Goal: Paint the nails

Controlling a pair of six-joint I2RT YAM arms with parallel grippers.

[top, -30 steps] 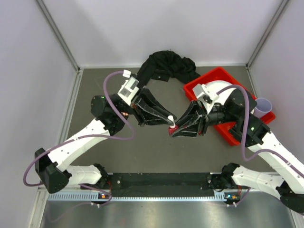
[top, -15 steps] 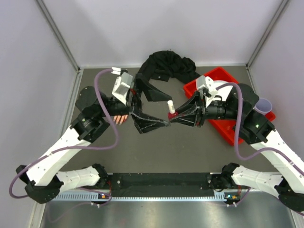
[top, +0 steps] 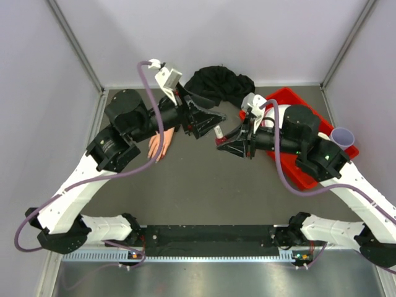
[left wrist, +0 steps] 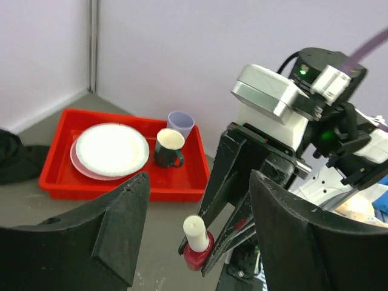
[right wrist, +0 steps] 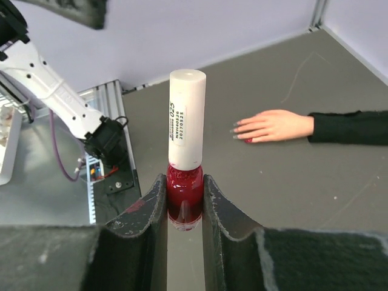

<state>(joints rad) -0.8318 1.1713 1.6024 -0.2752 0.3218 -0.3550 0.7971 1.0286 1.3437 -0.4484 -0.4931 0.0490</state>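
The red polish bottle point(right wrist: 185, 195) with its tall white cap point(right wrist: 186, 118) stands upright, and my right gripper point(right wrist: 184, 182) is shut on its glass body. In the top view this gripper point(top: 224, 143) holds the bottle point(top: 219, 133) above the table's middle. My left gripper point(top: 209, 119) points at it from the left, open, its fingers point(left wrist: 115, 224) wide on either side of the cap point(left wrist: 195, 231) and apart from it. The peach mannequin hand point(right wrist: 276, 126) lies flat on the grey table, black sleeve point(right wrist: 351, 127) behind. Its nails point(right wrist: 237, 125) look pale grey; the thumb tip point(right wrist: 248, 140) shows red.
A red tray point(left wrist: 121, 182) at the right holds a white plate point(left wrist: 111, 148), a dark mug point(left wrist: 168, 147) and a lilac cup point(left wrist: 180, 124). The sleeve's black cloth point(top: 219, 83) is bunched at the back. White walls close in the table on three sides.
The left gripper let go of the white cap, opened wide, then lifted and swung toward the back. The right gripper carried the bottle toward the back.
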